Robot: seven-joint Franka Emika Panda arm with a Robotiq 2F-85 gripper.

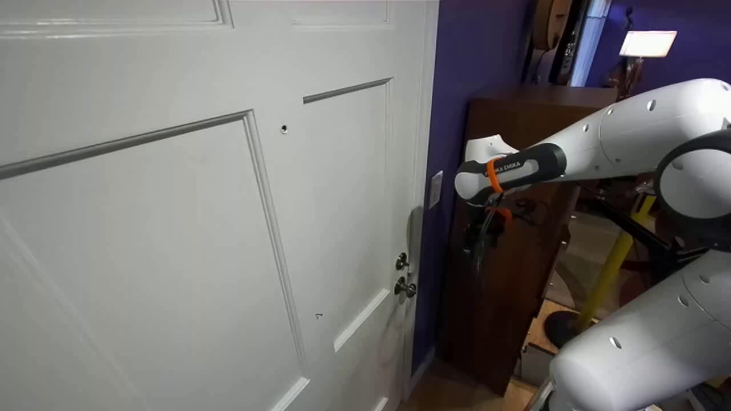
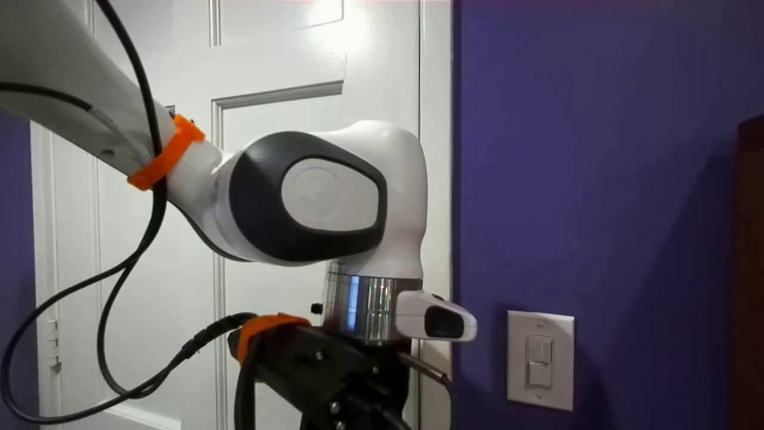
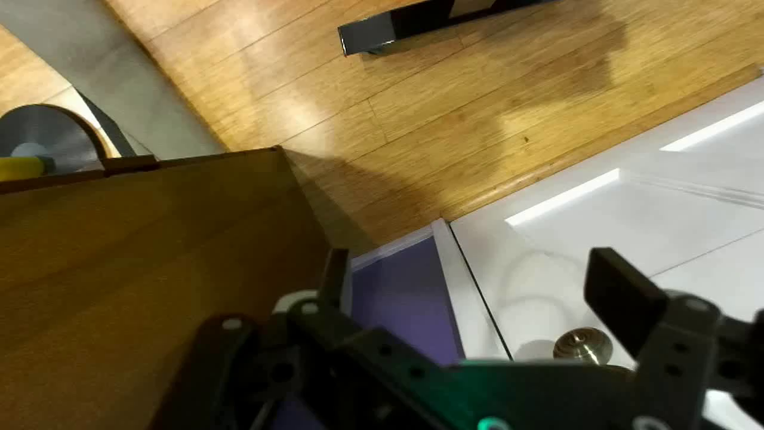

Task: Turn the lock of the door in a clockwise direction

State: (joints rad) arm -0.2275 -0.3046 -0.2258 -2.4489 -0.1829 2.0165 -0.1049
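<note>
The pincer, spread wide and empty, points downward; the lock sits apart from it, on the door alongside. Approach seems in hand; next the pincer should likely face the door, straddle the lock and turn clockwise.

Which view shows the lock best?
An exterior view: the lock shows uncovered, above the knob. The wrist view shows a knob, but the tool blocks some of the door, so can't tell about the lock. No other view shows it.
</note>
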